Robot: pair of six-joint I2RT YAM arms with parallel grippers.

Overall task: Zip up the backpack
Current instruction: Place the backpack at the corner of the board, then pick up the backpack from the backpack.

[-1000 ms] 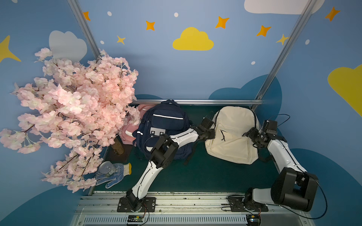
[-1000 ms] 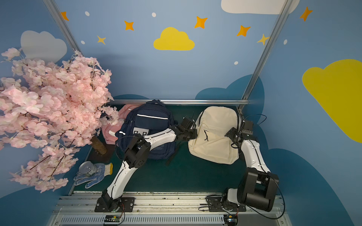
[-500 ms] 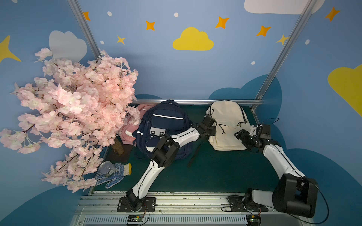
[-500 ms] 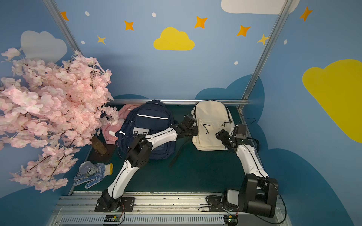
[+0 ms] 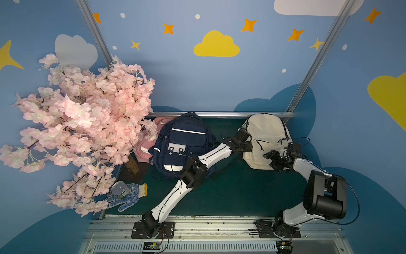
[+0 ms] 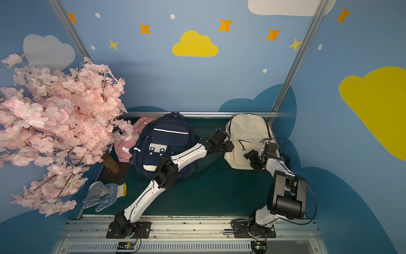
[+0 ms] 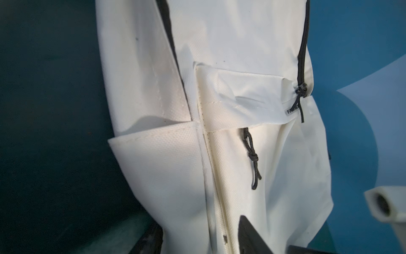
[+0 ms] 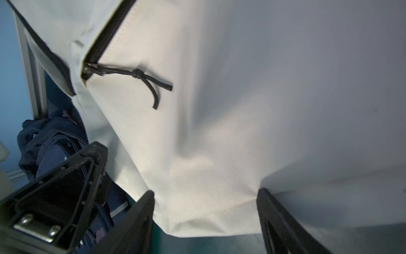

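Cream backpack with black zips; navy backpack striped white; seemingly pink bag; blue-dotted white glove.

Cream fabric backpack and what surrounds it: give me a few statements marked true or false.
The cream fabric backpack stands beside the navy blue backpack, apart from it. True.
The silver metal tin sits on the navy backpack. False: it lies against the blue-dotted work glove.
The right hand has its jaws apart. True.
The right hand pinches the black zipper pull cord. False: the cord hangs free.
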